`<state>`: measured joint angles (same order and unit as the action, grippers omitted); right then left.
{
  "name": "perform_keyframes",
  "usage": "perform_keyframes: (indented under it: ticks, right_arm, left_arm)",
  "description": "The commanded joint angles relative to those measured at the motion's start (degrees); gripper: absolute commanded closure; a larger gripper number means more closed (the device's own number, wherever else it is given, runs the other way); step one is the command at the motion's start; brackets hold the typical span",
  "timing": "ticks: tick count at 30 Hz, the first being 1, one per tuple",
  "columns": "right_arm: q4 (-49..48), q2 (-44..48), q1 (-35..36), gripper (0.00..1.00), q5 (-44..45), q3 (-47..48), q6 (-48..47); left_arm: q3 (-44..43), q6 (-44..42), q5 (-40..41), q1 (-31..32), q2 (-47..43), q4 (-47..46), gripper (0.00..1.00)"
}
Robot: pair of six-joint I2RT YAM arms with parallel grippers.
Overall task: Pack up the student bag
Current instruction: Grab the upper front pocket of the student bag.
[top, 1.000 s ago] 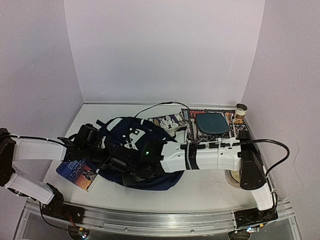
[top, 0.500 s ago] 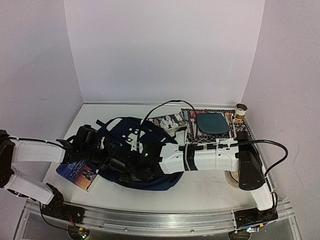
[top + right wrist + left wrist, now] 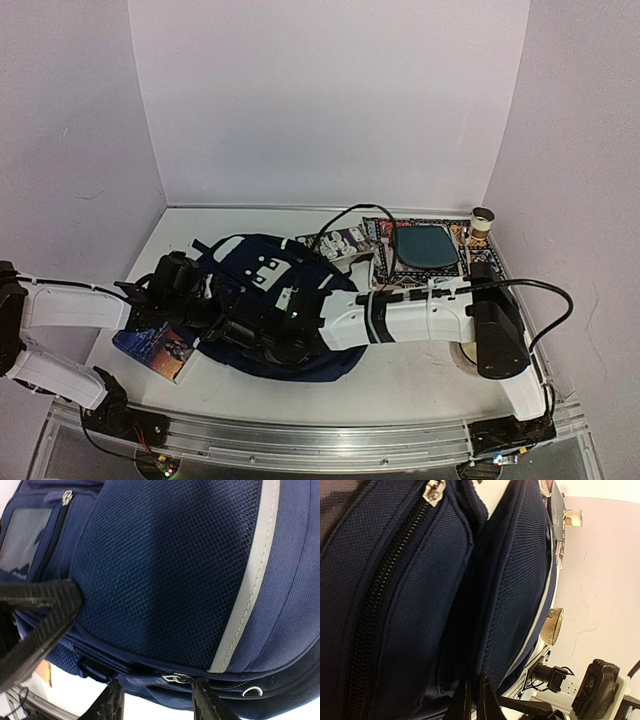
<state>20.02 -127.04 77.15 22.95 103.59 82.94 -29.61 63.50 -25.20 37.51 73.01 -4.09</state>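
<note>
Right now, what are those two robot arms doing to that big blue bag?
Both arms are at the large dark navy fabric backpack lying on the white table. The left gripper is shut and pressed against the bag's side, near a zipper. The right gripper is open, with its fingers on either side of a small silver zipper pull on the bag's edge. A colourful book lies outside the bag, next to it.
</note>
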Motion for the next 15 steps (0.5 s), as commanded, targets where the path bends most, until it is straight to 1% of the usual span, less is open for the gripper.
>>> perform_keyframes:
  ticks: [1,4,8,15]
  right_arm:
    - [1.47,-1.46,-2.43,0.53,6.78,0.47,3.08]
    - [1.59,-2.41,-3.17,0.53,6.34,0.25,3.8]
    - [1.94,-2.92,-3.39,0.58,5.73,-1.4,3.34]
    - [2.43,-1.52,-3.27,0.84,3.0,-5.6,1.6]
  left_arm:
    - [0.02,1.97,-3.29,2.05,-1.91,-2.2,1.0]
    - [-0.22,1.85,-3.02,2.37,-1.87,-2.28,1.0]
    - [-0.18,1.52,-2.45,2.39,-1.61,-2.27,1.0]
    - [-0.09,0.84,-0.84,2.35,-1.01,-2.23,1.0]
